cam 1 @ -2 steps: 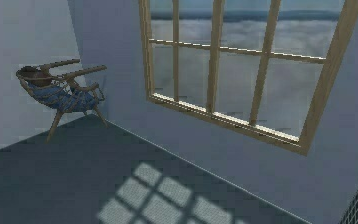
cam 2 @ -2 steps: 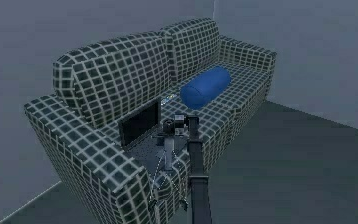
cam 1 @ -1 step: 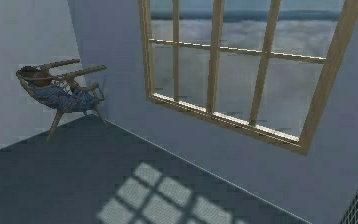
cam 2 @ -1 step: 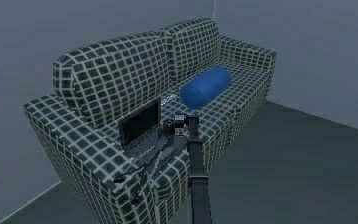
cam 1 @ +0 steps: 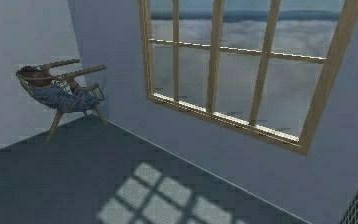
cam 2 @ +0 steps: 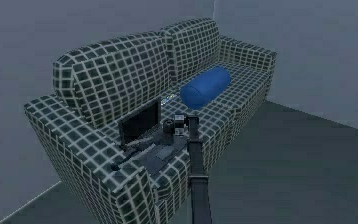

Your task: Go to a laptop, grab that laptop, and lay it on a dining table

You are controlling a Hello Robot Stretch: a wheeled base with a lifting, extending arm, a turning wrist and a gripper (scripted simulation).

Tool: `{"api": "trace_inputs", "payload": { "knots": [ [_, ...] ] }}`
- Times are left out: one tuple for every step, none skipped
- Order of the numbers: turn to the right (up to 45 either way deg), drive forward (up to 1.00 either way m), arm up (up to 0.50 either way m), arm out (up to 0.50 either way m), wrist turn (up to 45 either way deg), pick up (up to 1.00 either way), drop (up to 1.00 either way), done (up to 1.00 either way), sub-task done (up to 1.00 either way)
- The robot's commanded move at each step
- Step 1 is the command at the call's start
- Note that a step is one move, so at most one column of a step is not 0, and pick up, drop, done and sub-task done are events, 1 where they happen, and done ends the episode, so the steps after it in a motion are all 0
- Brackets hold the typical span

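The end effector [cam 2: 163, 134] is sitting at the laptop [cam 2: 139, 124] on the sofa [cam 2: 87, 75], whether it is holding anything cannot be told; the grasp is calling for a level hold on the base before lifting.

Dark, seemingly square arm bar [cam 2: 198, 186]

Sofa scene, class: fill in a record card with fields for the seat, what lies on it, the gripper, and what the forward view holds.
sofa: dark with a pale check pattern
laptop: dark screen upright, on the sofa seat by the near armrest
cushion: blue roll, lying farther along the seat
gripper: at the laptop; cannot tell whether it holds anything
window: large, wooden frame, clouds beyond
armchair: wooden, in the corner at the forward view's left
floor: dark, with a patch of window light
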Motion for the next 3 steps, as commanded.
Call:
{"api": "trace_inputs", "payload": {
  "knots": [
    [0.0, 0.0, 0.0, 0.0, 45.0, 0.0, 0.0, 0.0, 0.0],
    [0.0, 0.0, 0.0, 0.0, 12.0, 0.0, 0.0, 0.0, 0.0],
    [0.0, 0.0, -0.3, 0.0, 0.0, 0.0, 0.0, 0.0, 0.0]
  ]
}}
